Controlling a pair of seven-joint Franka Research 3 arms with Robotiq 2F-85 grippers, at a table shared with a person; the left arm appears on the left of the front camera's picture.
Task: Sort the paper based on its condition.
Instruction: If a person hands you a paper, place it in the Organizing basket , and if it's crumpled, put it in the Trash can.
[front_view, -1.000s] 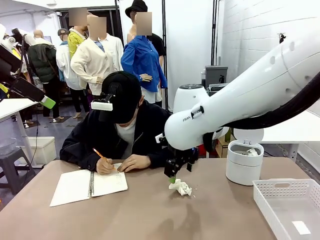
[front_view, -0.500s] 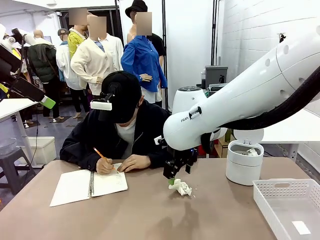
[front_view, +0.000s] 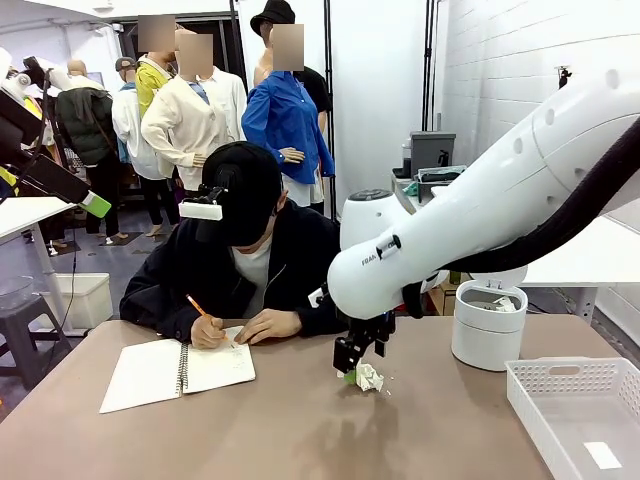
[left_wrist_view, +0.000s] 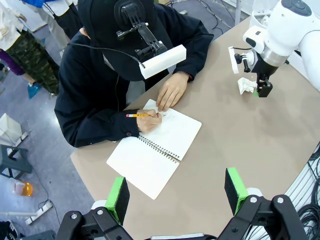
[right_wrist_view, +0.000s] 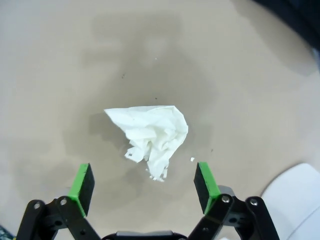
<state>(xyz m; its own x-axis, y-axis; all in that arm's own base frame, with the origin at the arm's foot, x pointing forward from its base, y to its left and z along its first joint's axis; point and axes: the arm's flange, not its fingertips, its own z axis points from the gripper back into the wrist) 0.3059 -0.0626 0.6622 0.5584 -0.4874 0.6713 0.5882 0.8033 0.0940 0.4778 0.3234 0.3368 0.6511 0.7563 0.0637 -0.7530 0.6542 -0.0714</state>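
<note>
The right claw (right_wrist_view: 144, 180) hangs wide open just above the crumpled paper (right_wrist_view: 152, 132), which lies near the middle of the brown tabletop (front_view: 300, 430); the left claw (left_wrist_view: 176, 192), raised high, is open too.

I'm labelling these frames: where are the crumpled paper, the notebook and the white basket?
crumpled paper (right_wrist_view: 152, 137): right wrist view, middle of the lump.
notebook (front_view: 145, 375): front view, blank left page.
white basket (front_view: 570, 364): front view, far rim.
</note>
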